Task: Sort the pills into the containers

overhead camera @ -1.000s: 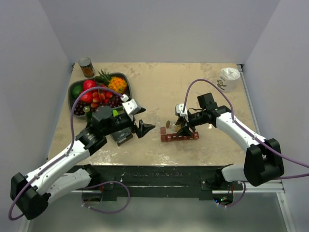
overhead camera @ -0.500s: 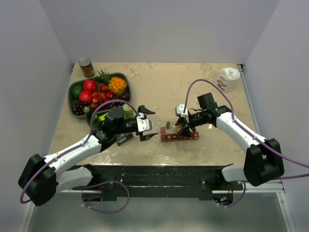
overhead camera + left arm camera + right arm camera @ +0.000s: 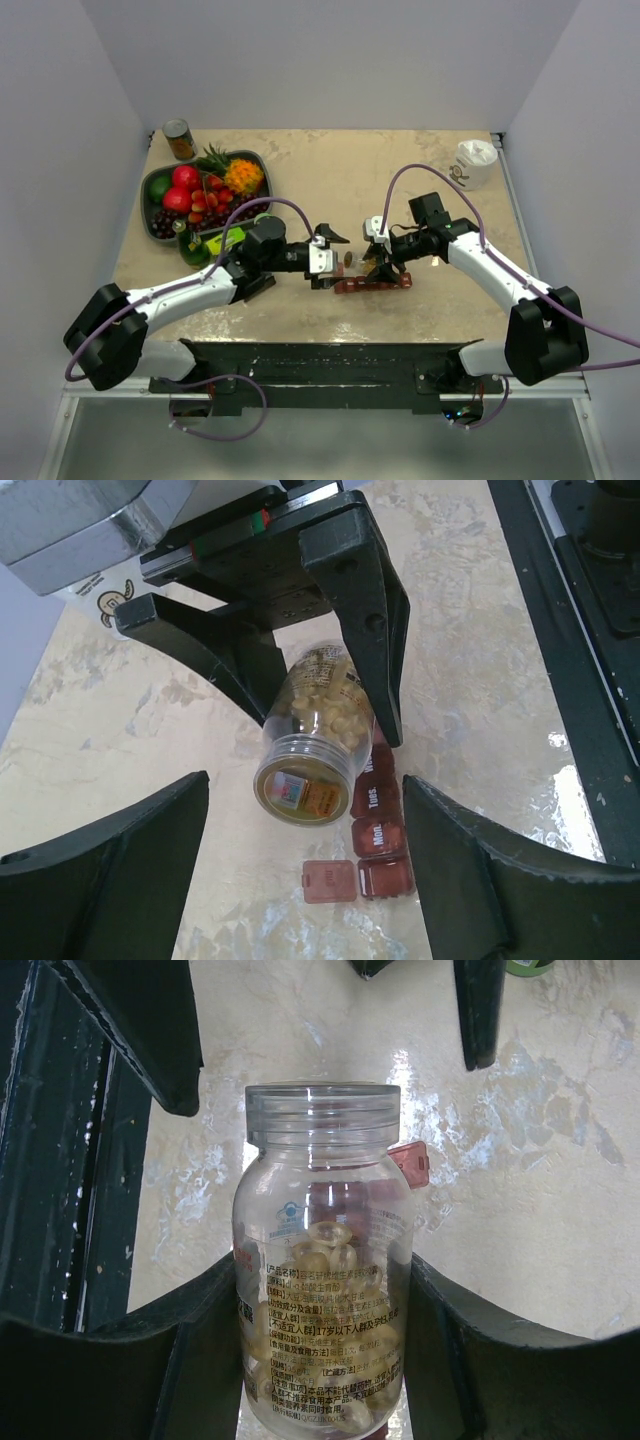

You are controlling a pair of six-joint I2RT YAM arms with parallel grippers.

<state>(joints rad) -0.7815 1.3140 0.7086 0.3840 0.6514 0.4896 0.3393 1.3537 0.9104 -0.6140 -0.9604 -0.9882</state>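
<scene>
beige table: r gripper pinched bottle; l gripper spread by cap. risk: off-centre closing could knock bottle loose, spilling pills past organizer.

Table: beige marbled top, walls on three sides.
Far left: grey fruit bowl, with a can just behind it.
Near side of bowl: green object, partly hidden.
Far right corner: white cup.
Front centre: dark red pill organizer, end lid open.

Two claws, one pill bottle, one red compartment strip, one fruit bowl, one can, one cup
</scene>
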